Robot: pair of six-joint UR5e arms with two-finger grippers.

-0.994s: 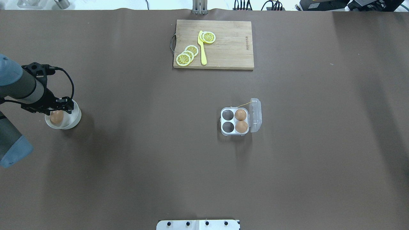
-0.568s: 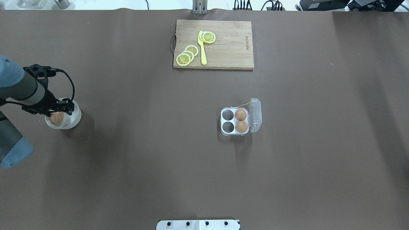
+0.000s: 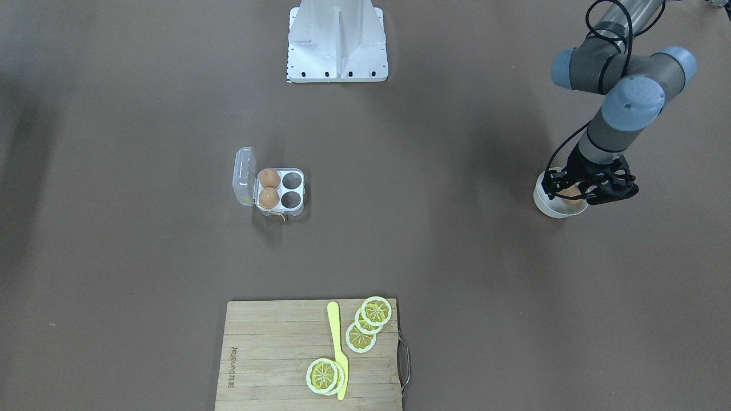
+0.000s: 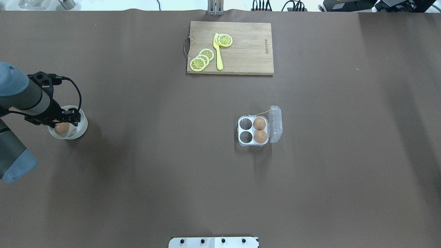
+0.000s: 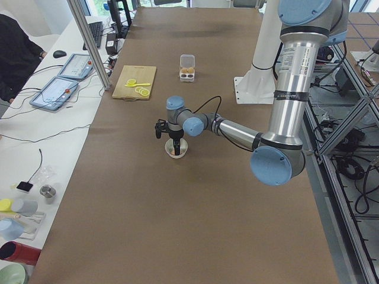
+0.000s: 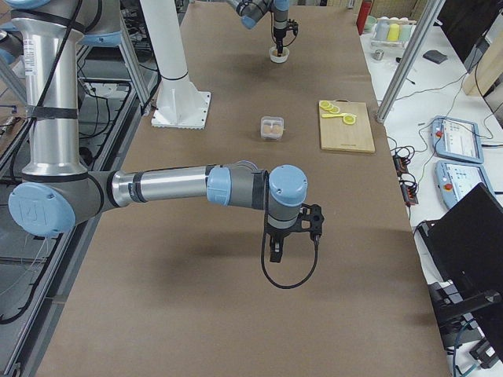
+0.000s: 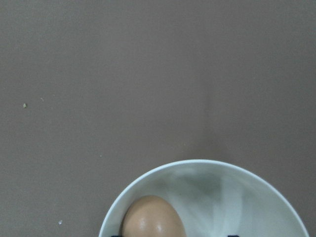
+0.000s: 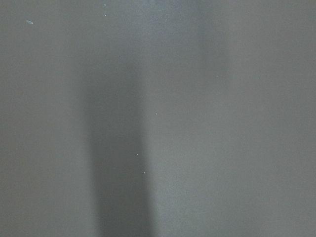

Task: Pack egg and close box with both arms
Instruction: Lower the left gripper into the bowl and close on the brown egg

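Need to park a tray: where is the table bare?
Bare: the stretch between the white bowl and the box, also between the box and the stand. Crowded: the cutting board, and the bowl under the left gripper.

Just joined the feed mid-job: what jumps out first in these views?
The left gripper hangs open over a white bowl far out on the robot's left, with one egg lying in the bowl. In the middle, the box stands with its lid open, two eggs in it and two cups empty. The right arm hovers over bare table, away from both.
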